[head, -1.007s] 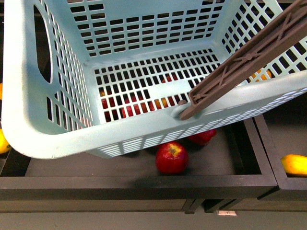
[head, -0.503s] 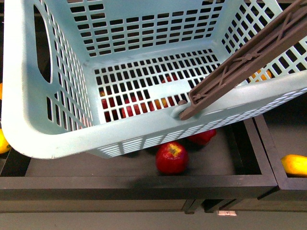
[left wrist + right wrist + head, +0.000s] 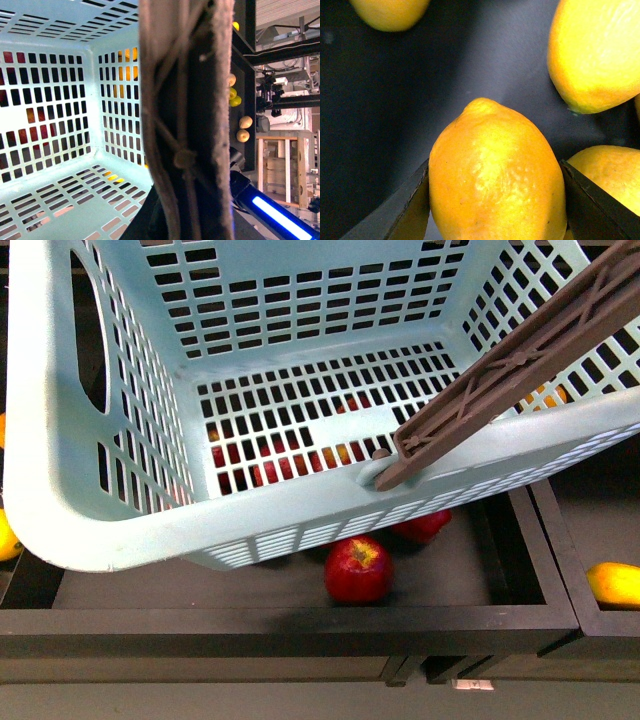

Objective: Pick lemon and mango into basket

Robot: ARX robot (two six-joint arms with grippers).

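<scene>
The light aqua basket [image 3: 120, 510] fills the front view, held tilted above a dark tray; its floor is bare. Its brown handle [image 3: 520, 360] crosses the right side. In the left wrist view the handle [image 3: 185, 100] runs close past the camera with the basket's slotted inside [image 3: 60, 100] beside it; my left gripper is shut on the handle, its fingers hidden behind it. In the right wrist view my right gripper [image 3: 495, 200] is shut on a yellow-orange lemon [image 3: 495, 175], a dark finger [image 3: 400, 205] on each side. I cannot single out a mango.
A red apple [image 3: 357, 568] and another red fruit [image 3: 422, 526] lie in the dark tray [image 3: 300, 620] under the basket. A yellow fruit [image 3: 613, 583] lies in the adjoining tray. More yellow fruits [image 3: 595, 55] surround the held lemon on a dark floor.
</scene>
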